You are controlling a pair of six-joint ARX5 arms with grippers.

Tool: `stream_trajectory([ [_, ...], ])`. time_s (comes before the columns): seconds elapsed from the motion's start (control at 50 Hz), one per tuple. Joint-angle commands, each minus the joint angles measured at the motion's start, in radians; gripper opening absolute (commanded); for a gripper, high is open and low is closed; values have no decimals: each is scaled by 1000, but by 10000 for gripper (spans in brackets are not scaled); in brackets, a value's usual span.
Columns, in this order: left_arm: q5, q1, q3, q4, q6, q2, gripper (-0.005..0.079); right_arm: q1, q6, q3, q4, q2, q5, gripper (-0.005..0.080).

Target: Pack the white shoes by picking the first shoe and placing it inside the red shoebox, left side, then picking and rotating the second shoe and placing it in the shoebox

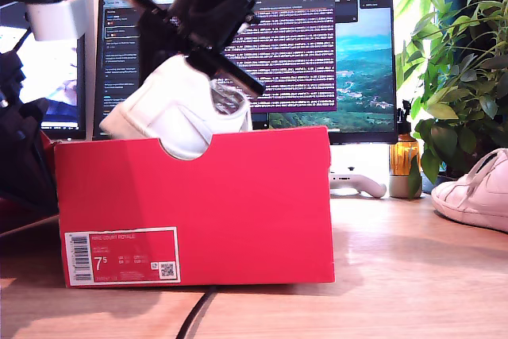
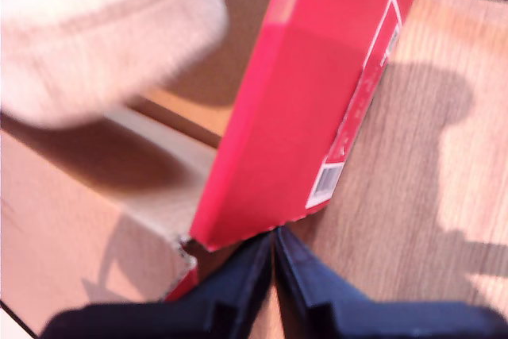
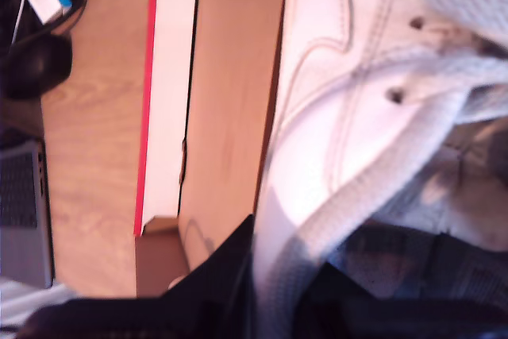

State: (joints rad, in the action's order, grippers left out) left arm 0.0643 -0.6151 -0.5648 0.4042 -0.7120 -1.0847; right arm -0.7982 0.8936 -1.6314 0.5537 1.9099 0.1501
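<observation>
Second tool (image 3: 278,307) gripping shoe (image 1: 171,109), tilted

My second gripper (image 3: 274,291) fills the near edge of the second wrist view, its dark fingers (image 3: 222,275) clamped on the laced upper of a white shoe (image 3: 333,109). In the exterior view the same arm (image 1: 210,5) descends from top centre, tilted toward the view's left, gripping at (image 1: 226,77). My first gripper (image 2: 275,248) shows dark fingers (image 2: 246,275) pressed together, nothing between them.
</observation>
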Motion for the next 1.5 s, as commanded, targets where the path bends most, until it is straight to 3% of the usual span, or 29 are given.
stream_trajectory([
  [0.0, 2, -2, -10, -9, 6, -9, -19, 6, -3, -26, -21, 14, -9, -13],
  [0.64, 3, -2, -10, -9, 6, -9, -19, 8, -3, -26, -18, 113, -108, -8],
  [0.74, 4, -2, -10, -8, 6, -9, -19, 8, -3, -26, -10, 122, -100, 95],
  [0.84, 4, -2, -10, -8, 6, -9, -19, 5, -5, -26, -12, 122, -85, 257],
  [1.12, 3, -2, -10, -8, 6, -9, -19, -7, -38, -46, -31, 122, -69, 268],
  [1.26, 3, -2, -10, -8, 7, -9, -19, 3, -130, -140, 57, 112, -56, 268],
  [1.48, -5, -2, -10, -9, 7, -9, -19, 38, -263, -402, 325, 110, -61, 268],
])
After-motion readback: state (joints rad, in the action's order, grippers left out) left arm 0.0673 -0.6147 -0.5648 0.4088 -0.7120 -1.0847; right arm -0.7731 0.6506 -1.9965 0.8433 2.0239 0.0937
